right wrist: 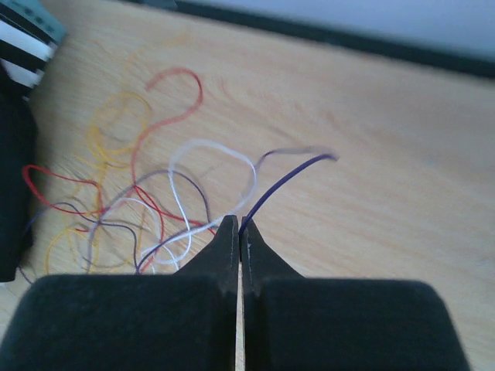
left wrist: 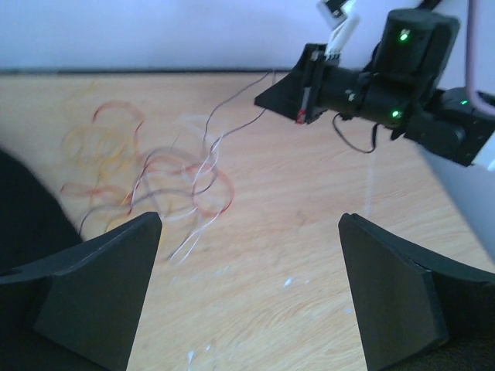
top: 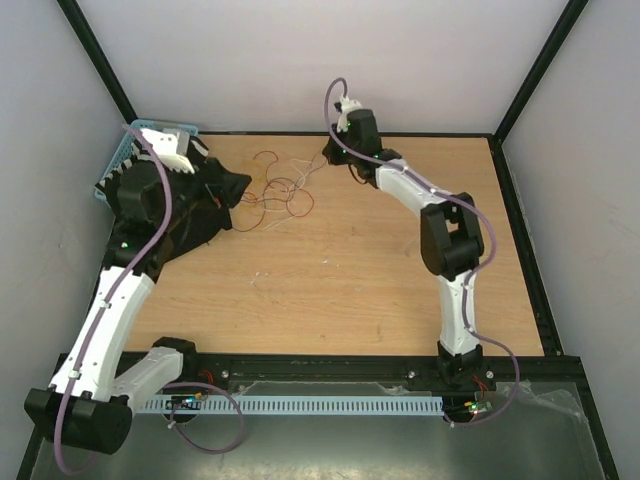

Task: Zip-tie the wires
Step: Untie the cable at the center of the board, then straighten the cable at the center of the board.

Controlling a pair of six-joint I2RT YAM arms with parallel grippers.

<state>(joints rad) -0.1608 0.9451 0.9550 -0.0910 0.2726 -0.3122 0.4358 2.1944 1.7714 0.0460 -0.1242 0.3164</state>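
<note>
Now right gripper (right wrist: pixel 239 226) pinched tight on strands of the wires (top: pixel 280 190), left gripper (left wrist: pixel 249 218) spread wide, holding nothing

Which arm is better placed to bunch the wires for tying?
Likely the right arm: its jaws are shut on strands of the wires at the tangle's far edge. The left arm has its jaws wide open beside the tangle, holding nothing.

wires (left wrist: pixel 203 171) blurred, far basket (top: pixel 115 165) partly hidden
</note>
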